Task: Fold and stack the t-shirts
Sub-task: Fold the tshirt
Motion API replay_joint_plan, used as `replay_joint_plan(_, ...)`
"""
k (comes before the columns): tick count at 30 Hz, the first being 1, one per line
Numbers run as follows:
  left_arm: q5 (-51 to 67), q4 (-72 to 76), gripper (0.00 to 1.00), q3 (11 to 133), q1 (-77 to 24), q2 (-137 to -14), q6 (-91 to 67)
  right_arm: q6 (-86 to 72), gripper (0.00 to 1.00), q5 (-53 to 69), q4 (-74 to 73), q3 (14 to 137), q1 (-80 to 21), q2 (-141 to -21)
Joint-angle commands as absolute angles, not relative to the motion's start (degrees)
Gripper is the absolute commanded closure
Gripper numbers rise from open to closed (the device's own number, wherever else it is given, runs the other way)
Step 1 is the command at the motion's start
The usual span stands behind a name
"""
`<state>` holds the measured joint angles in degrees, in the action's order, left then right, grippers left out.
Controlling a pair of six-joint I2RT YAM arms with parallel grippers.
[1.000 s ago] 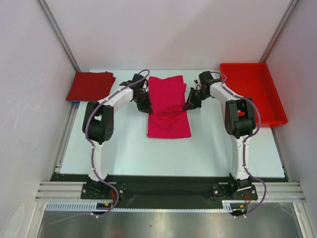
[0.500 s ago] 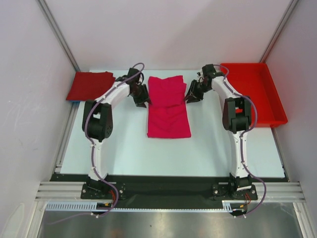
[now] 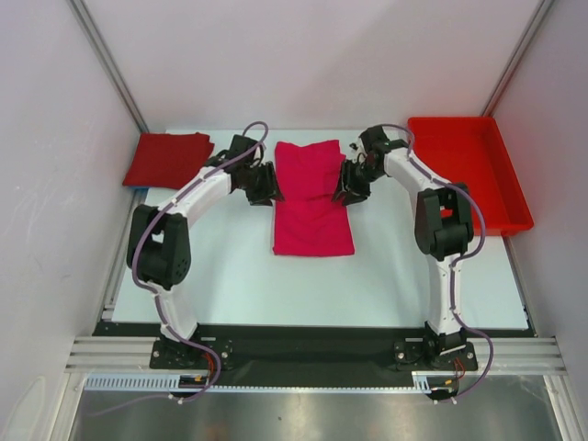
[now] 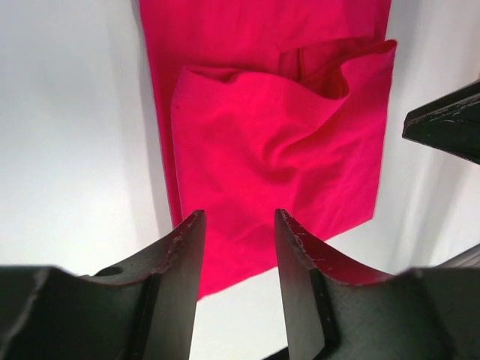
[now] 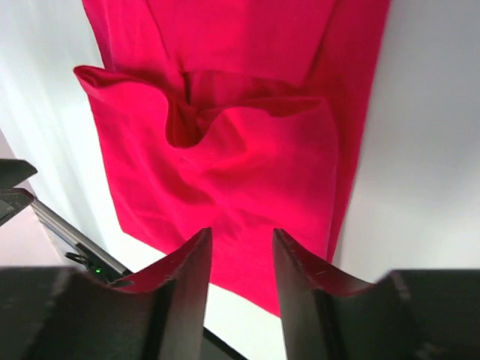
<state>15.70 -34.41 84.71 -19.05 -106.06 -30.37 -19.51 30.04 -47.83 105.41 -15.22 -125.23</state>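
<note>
T-shirt [image 3: 312,216], magenta-pink, narrow strip with rumpled flap over one end

**Both arms out, jaws parted**

Left gripper [image 3: 266,184] and right gripper [image 3: 347,188] face each other over the two sides of the t-shirt, well apart. Both arms are bent at the elbow, wrists angled inward. Fingers spread on each, nothing between.

Robot lab test cell — white panel walls [image 3: 322,55], aluminium frame rails [image 3: 312,354], two bolted arms [image 3: 175,248]
</note>
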Motion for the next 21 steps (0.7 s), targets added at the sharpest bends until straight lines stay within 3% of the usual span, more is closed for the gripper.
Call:
replay_joint_plan(1,14.1,-30.5,0.52,85.2,-19.6,-107.2,-26.2,-16.7,0.54,28.1,-45.3,107.5,-14.9,-126.2)
replay_joint_plan(8,11.4,-33.7,0.50,94.3,-19.5,-115.6,-21.9,-12.9,0.45,23.5,-48.9,116.9,-14.9,-132.1)
replay_joint_plan(21,13.4,-33.9,0.57,98.1,-19.2,-121.2,-22.5,-12.3,0.55,25.1,-49.9,119.4,-15.1,-135.6)
